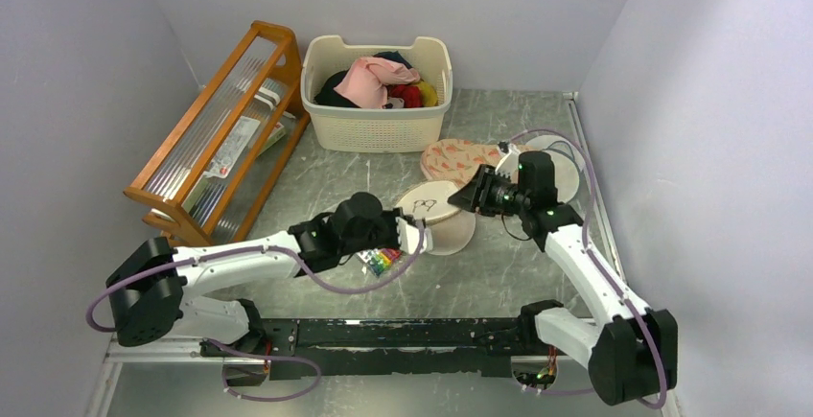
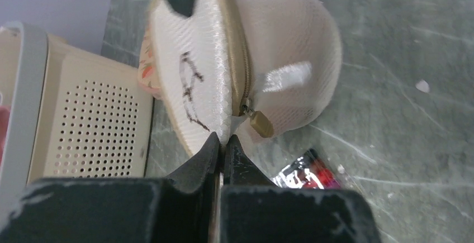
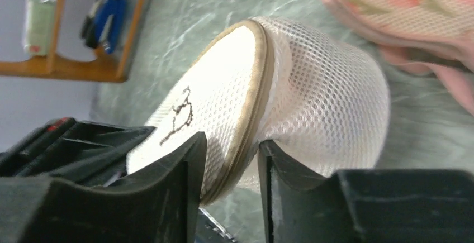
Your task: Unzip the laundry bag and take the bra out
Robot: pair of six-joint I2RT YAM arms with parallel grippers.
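Observation:
The cream mesh laundry bag (image 1: 429, 204) is tipped on its side between my two grippers, its lid with the black emblem facing the left arm. My left gripper (image 1: 423, 236) (image 2: 223, 140) is shut, pinching the bag (image 2: 279, 64) at its rim just beside the gold zip pull (image 2: 260, 123). The zip looks closed. My right gripper (image 1: 460, 199) (image 3: 230, 143) is open and straddles the gold zip rim of the bag (image 3: 330, 92), one finger by the lid and one by the mesh side. The bra is hidden.
A peach carrot-print fabric piece (image 1: 458, 158) (image 3: 413, 8) lies just behind the bag, beside a white mesh disc (image 1: 568, 175). A cream basket of clothes (image 1: 376, 129) and a wooden rack (image 1: 216, 139) stand at the back left. A colourful packet (image 1: 381, 262) (image 2: 304, 173) lies under the left wrist.

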